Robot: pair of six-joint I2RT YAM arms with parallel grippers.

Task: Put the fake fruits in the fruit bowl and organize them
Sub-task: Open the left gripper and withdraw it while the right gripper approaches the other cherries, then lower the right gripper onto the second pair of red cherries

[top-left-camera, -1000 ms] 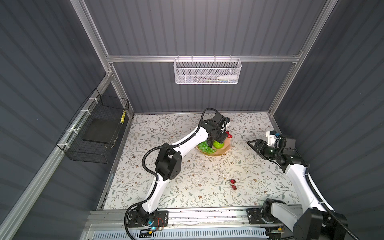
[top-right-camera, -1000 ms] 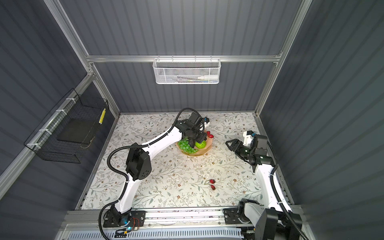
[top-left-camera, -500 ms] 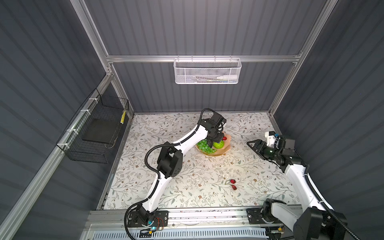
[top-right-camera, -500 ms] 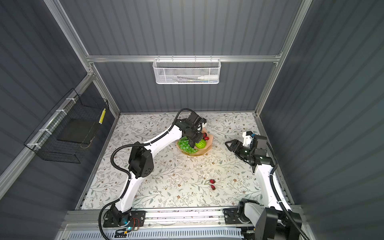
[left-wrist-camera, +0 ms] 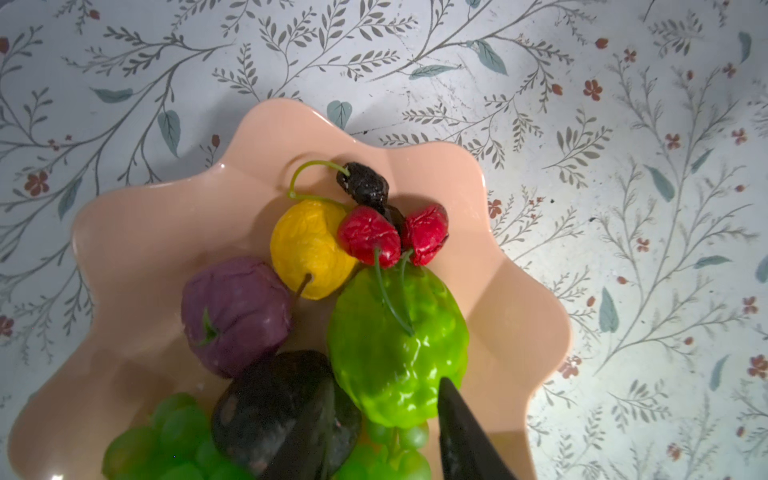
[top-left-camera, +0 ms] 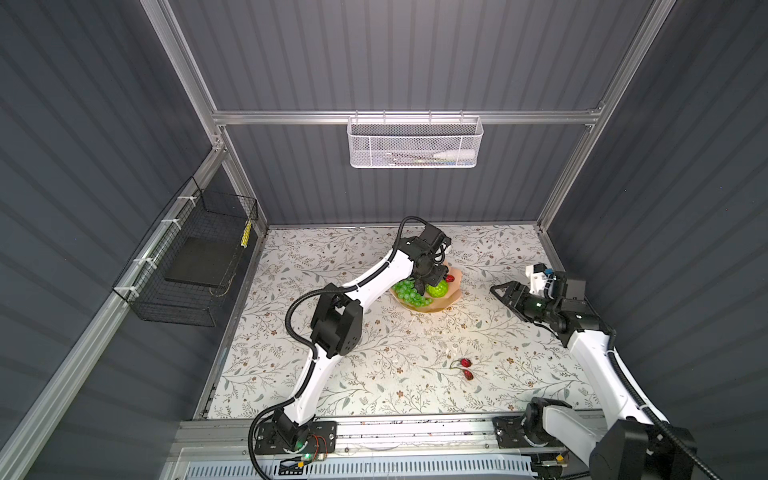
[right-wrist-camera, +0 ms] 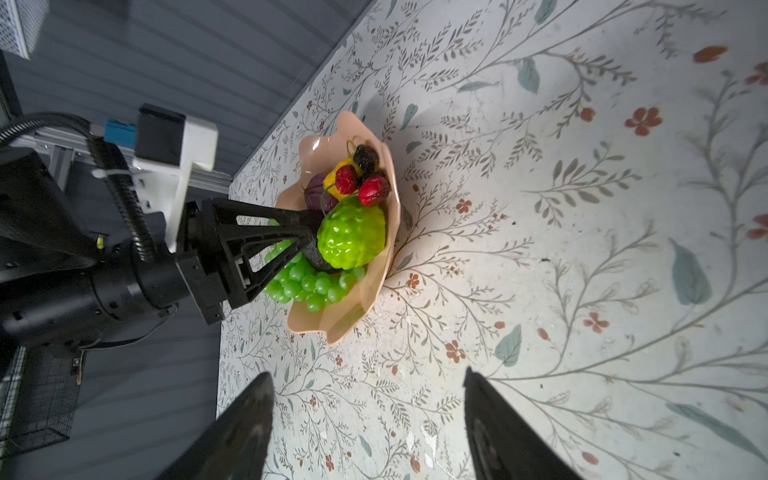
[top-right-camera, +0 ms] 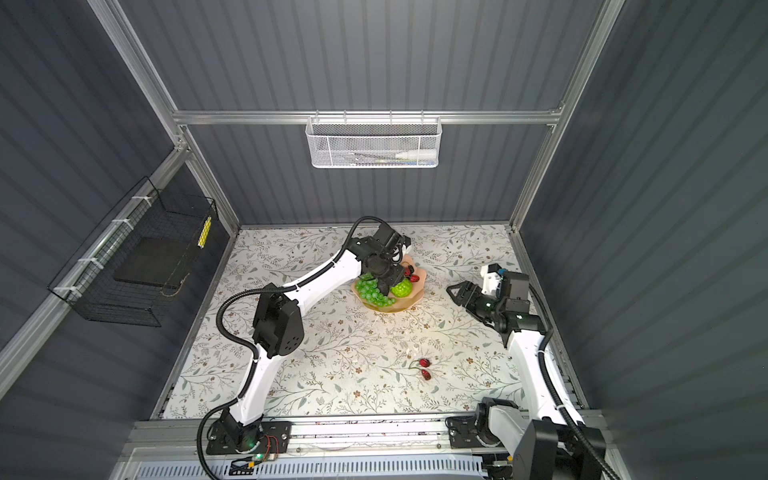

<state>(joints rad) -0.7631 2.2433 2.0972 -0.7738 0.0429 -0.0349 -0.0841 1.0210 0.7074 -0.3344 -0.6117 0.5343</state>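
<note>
Left claw (right-wrist-camera: 311, 230) at the dark avocado (left-wrist-camera: 266, 399) (grip unclear), grapes (left-wrist-camera: 166, 436) partly cropped.

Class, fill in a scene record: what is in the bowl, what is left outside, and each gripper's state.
Inside fruit bowl: grapes, avocado, bumpy green ball, purple fruit, yellow fruit, red cherries, dark cherry
Outside, on table: cherry pair
Left gripper: open, over the bowl
Right gripper: open, empty, away from the bowl
</note>
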